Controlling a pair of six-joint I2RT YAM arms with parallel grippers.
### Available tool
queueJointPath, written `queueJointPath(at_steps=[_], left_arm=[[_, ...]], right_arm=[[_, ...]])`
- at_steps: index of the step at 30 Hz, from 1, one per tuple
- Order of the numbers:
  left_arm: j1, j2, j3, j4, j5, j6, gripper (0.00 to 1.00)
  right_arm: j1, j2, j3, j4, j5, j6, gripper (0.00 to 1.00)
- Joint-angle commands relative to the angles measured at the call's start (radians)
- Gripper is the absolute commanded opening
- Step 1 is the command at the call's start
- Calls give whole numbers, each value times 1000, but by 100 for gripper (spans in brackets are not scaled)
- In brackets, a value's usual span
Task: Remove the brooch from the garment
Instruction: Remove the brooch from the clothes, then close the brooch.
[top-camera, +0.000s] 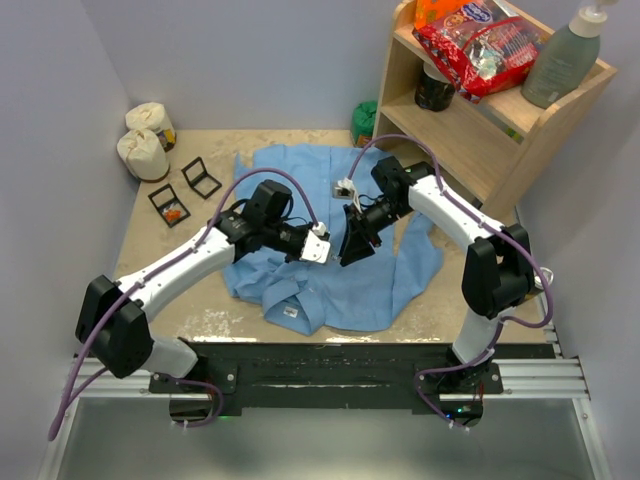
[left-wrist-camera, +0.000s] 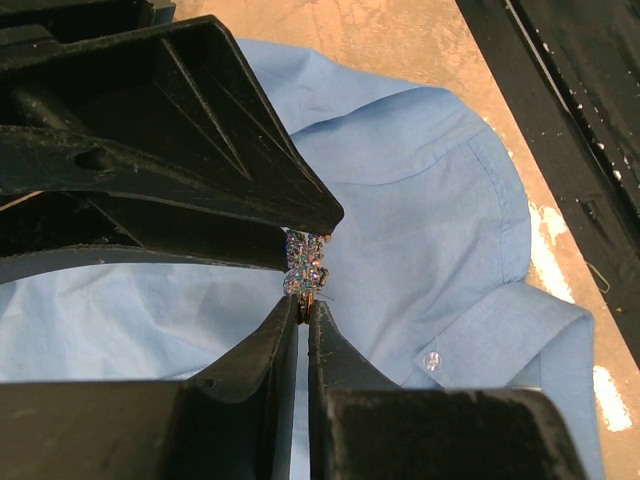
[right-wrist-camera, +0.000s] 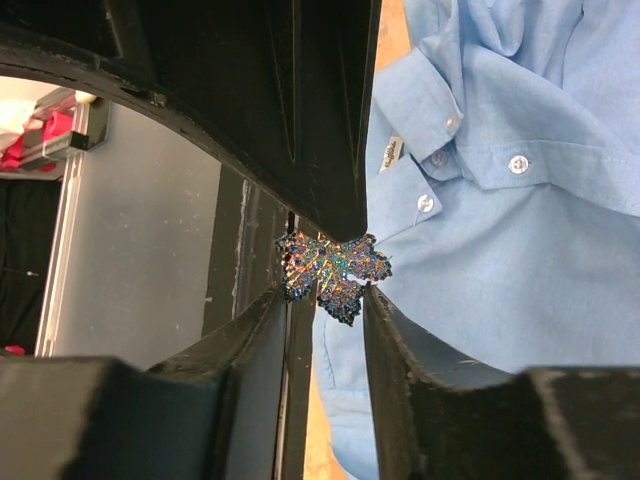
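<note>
The garment (top-camera: 400, 270) lies spread on the table, a light-blue shirt with its collar toward the arms. Over its middle my two grippers meet tip to tip. The brooch (right-wrist-camera: 335, 270) is a glittering multicoloured leaf. My right gripper (right-wrist-camera: 328, 295) is opening around its side lobes, one fingertip near each. In the left wrist view the brooch (left-wrist-camera: 305, 262) stands edge-on, and my left gripper (left-wrist-camera: 304, 300) is shut on its thin lower edge. Blue cloth (left-wrist-camera: 430, 230) lies right behind the brooch. From above, the left gripper (top-camera: 322, 247) and right gripper (top-camera: 352, 245) hide the brooch.
A wooden shelf (top-camera: 470, 140) at the back right carries a red snack bag (top-camera: 478, 45), a grey-green bottle (top-camera: 565, 60) and a dark jar (top-camera: 433, 88). Two white bags (top-camera: 145, 140) and two small black boxes (top-camera: 185, 190) sit at the back left. A green object (top-camera: 364, 120) stands beside the shelf.
</note>
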Motion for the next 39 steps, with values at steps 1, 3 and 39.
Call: queueJointPath(at_steps=[1, 3, 39], left_arm=[[-11, 5, 59, -74, 20, -49, 0], [-11, -7, 56, -92, 23, -46, 0], [36, 153, 255, -212, 69, -306, 0]], right_arm=[[-2, -70, 56, 22, 52, -19, 41], [-5, -75, 65, 22, 65, -21, 44], [42, -435, -462, 751, 230, 270, 35]])
